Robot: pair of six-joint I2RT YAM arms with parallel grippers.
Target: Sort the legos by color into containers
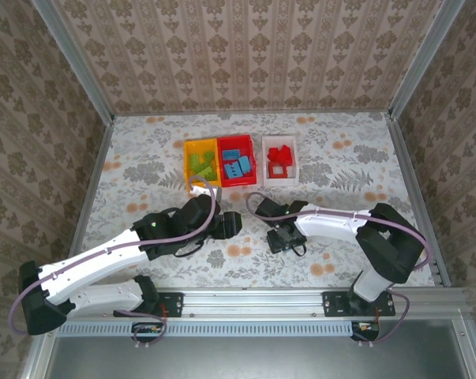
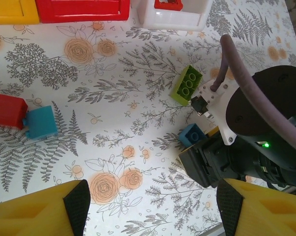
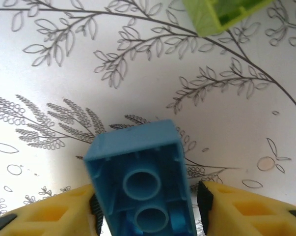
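Observation:
My right gripper is low over the table and open, its yellow fingers closely flanking a blue brick that lies hollow side up. The left pad is against the brick and a thin gap shows at the right pad. A lime green brick lies just beyond it. My left gripper hangs open above bare table, with a red brick and a blue brick to its far left. The left wrist view also has the green brick and the flanked blue brick.
The yellow bin holds green bricks, the red bin blue ones, and the white bin red ones. All three stand side by side toward the back of the table. My right arm and its cable lie close to the left gripper's right side.

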